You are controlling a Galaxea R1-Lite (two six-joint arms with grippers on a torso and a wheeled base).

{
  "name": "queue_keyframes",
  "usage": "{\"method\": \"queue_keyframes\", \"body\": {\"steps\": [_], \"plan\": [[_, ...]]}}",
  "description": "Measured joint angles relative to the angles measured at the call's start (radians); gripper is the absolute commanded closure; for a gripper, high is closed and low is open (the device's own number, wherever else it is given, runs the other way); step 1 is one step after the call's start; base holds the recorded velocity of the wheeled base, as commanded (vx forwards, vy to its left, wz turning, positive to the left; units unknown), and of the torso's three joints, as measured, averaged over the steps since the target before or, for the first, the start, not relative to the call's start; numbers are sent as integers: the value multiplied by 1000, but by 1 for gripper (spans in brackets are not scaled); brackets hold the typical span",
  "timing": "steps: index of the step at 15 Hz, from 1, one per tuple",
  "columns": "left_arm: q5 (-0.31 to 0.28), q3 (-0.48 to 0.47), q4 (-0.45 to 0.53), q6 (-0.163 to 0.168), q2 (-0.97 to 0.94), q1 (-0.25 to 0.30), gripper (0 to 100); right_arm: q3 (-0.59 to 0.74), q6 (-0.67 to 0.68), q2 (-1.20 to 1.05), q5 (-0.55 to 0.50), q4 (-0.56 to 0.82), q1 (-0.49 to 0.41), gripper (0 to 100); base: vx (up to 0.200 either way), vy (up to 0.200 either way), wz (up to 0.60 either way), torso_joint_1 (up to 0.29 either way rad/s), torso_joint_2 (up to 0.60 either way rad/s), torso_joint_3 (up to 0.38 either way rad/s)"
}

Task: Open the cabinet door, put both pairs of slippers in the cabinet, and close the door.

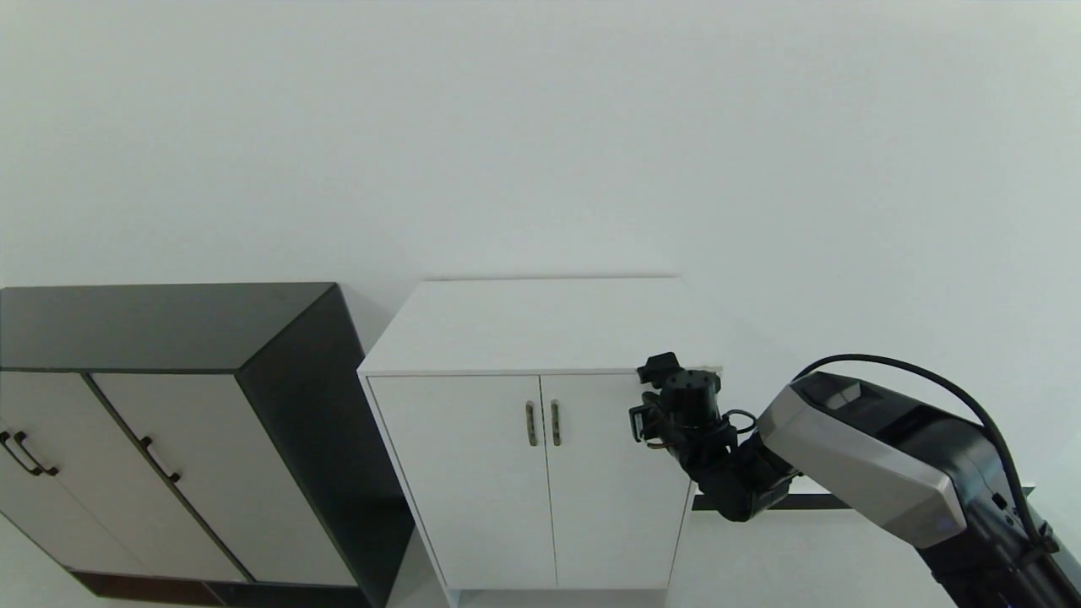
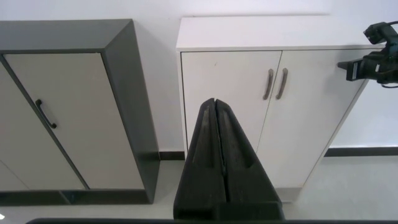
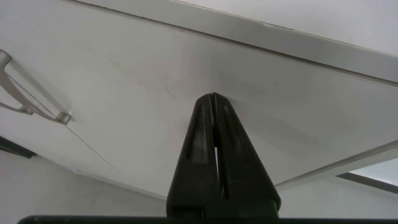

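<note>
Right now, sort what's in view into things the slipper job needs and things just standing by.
For the job:
white cabinet, closed
its door handles
right gripper, shut, close to the right door
left gripper, shut, farther back

Standing by:
dark cabinet, beside the white one on the robot's left
black skirting

The right arm (image 1: 861, 460) has a grey, angular shell over its big link, and the parts behind it are black. A thick black cable (image 1: 929, 376) makes an arc above this shell. The wrist (image 1: 735, 485) is black and rounded, with a thin wire loop near it. The right gripper (image 3: 214, 102) and the left gripper (image 2: 214, 106) are black. Each has two long fingers (image 2: 202, 143) that become narrow at the tip, with fine lines along them.
</note>
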Motion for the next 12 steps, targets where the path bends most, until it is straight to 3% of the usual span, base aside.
{"method": "queue_keyframes", "body": {"steps": [3,6,9,12], "plan": [[0,0,0,0,0,0,100,-2,0,2,0,-3,-1,100,0,0,0,0,0,0],[0,0,0,0,0,0,100,76,1,-23,-5,-44,-2,100,0,0,0,0,0,0],[0,0,0,-3,0,-1,100,253,2,-100,-18,-134,0,100,0,0,0,0,0,0],[1,0,0,-5,0,0,100,561,-1,-257,-50,-266,-22,100,0,0,0,0,0,0]]}}
